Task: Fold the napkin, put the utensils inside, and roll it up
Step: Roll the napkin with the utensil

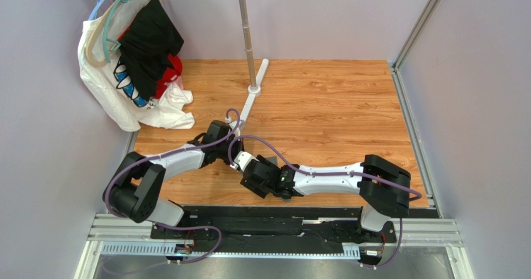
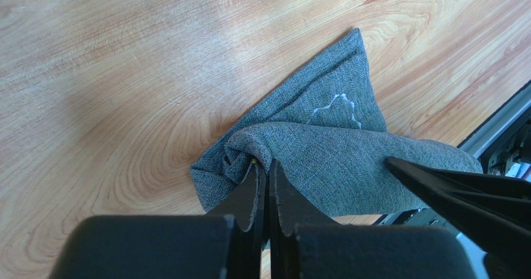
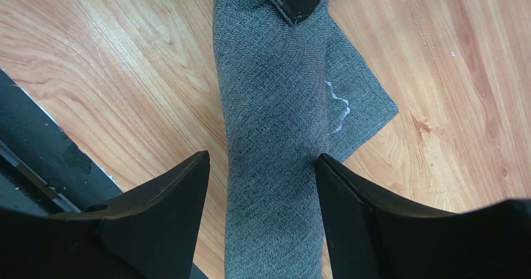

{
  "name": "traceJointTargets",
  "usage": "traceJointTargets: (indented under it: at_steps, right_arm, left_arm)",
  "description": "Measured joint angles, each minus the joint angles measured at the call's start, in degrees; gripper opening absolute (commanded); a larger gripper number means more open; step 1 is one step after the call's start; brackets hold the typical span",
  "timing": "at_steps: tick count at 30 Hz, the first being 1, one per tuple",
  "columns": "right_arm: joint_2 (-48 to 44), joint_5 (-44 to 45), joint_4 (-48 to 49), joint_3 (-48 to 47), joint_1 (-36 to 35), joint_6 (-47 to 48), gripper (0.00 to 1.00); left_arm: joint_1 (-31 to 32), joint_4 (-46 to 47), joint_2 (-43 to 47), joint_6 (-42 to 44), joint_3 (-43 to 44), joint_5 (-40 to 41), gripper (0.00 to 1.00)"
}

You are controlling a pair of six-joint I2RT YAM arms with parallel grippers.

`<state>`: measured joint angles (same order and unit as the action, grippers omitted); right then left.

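Wooden table (image 1: 324,105) bears rolled napkin (image 2: 349,167), left fingers (image 2: 248,198) pinching.

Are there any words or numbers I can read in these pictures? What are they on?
No words or numbers can be read in any view.
Blue print on the white shirt hanging at the back left: too small and blurred to read.
Pale squiggle on the napkin: only a line of thread, not letters.
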<state>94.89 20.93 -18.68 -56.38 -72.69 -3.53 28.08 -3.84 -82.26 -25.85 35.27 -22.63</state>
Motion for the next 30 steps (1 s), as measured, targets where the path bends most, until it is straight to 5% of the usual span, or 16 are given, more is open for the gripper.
traceJointTargets:
  at_steps: [12, 16, 18, 22, 24, 30]
  right_arm:
    - [3.28, -0.09, 1.79, 0.50, 0.39, -0.04, 0.55]
    - [4.50, -0.57, 2.47, 0.57, 1.42, -0.59, 0.42]
    - [4.50, -1.09, 2.56, 0.57, 2.25, -1.03, 0.32]
    - [4.22, -3.10, 2.71, 0.59, 4.07, -1.92, 0.22]
    - [3.82, -4.87, 2.71, 0.63, 5.03, -2.58, 0.21]
    - [2.25, -13.22, 3.06, 1.27, 8.02, -4.42, 0.20]
  left_arm:
    - [0.00, -0.72, -0.22, 0.42, 0.68, -0.59, 0.00]
    - [0.00, -0.61, -0.20, 0.48, 0.68, -1.07, 0.01]
    - [0.00, -0.59, -0.04, 0.50, 0.68, -1.16, 0.12]
    - [0.00, -0.76, 1.68, 0.55, 0.61, -0.20, 0.68]
    - [-0.04, -0.96, 3.82, 0.33, 0.11, 0.72, 0.76]
    - [-0.79, -2.99, 13.86, -2.67, -4.00, 6.58, 0.79]
